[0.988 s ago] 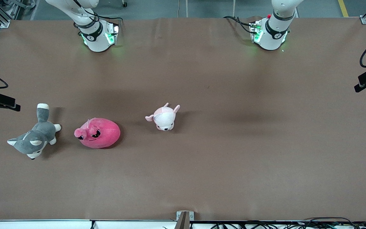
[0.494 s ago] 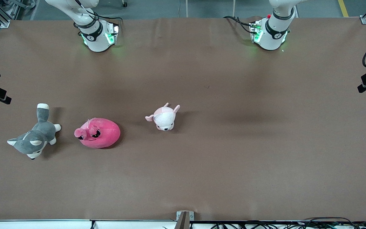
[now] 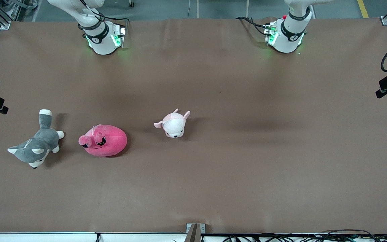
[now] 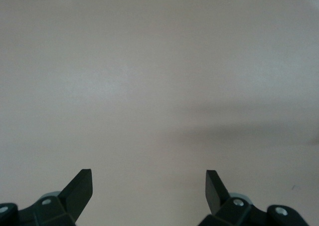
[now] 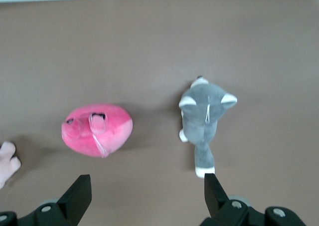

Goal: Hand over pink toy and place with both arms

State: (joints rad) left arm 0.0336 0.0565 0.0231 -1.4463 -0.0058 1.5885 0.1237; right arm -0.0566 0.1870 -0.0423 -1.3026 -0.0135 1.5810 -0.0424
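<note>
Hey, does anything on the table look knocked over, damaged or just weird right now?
Nothing stands out. The pink toy lies between the grey husky plush and the small pale-pink plush, all intact on the brown table. The left tool and right tool are open and empty.

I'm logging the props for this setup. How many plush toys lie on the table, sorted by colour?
Hot pink: 1, the pink toy
Pale pink and white: 1, the small plush animal
Grey and white: 1, the plush husky
Total: 3 plush toys, all lying apart on the brown table
</note>
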